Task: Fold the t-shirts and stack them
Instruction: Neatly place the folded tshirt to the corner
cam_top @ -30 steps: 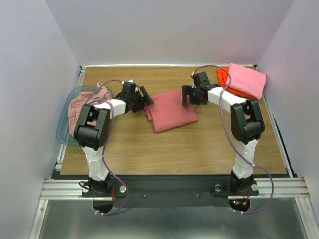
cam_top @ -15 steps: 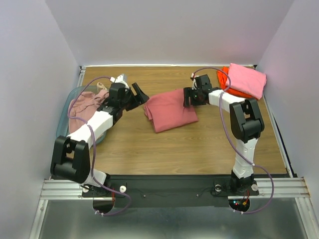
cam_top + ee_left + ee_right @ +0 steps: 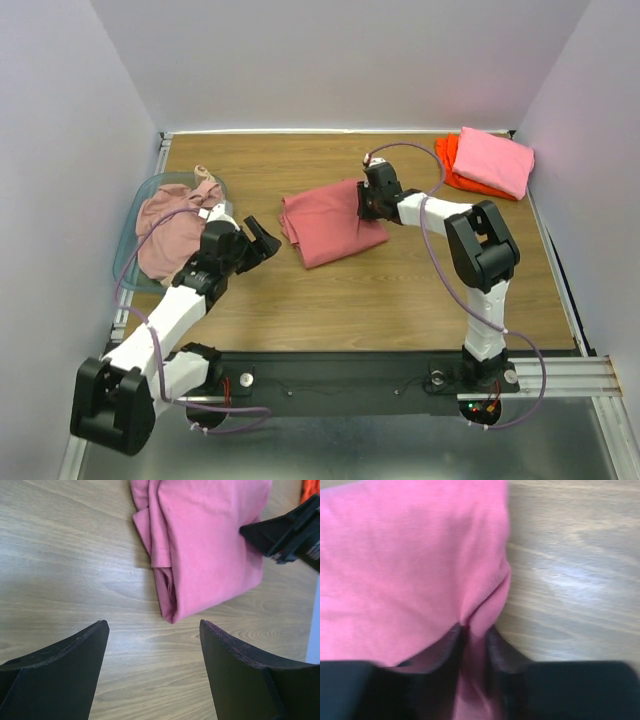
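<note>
Left arm pulled back toward the near-left since a second ago. Left end effector [image 3: 262, 238] came off the red shirt [image 3: 325, 225] and sat over bare desk [image 3: 400, 290], between the basket [image 3: 128, 240] and the shirt. Right end effector [image 3: 368, 205] moved in onto the shirt's far-right edge, and the shirt slid slightly left.

Left end effector: jaws spread wide, nothing held. The wrist view showed both fingers [image 3: 55, 672] over wood, with the shirt's near corner just ahead. Right end effector: closing on a ridge of red fabric at the shirt's edge, bare wood right beside it.

Red shirt lay folded mid-desk, skewed to the desk edges, with layered folds showing along its left side.

Room: bare wood ran across the near half of the desk and along a strip behind the shirt. The right forearm cut diagonally over the right half.

Around: pink shirt [image 3: 495, 160] folded on top of an orange shirt [image 3: 448, 155] in the far-right corner, close to the right wall [image 3: 600, 150]. The basket sat at the left desk edge holding a pale pink bundle [image 3: 170, 225]. The left forearm ran just beside it, with its cable looping over the bundle.
</note>
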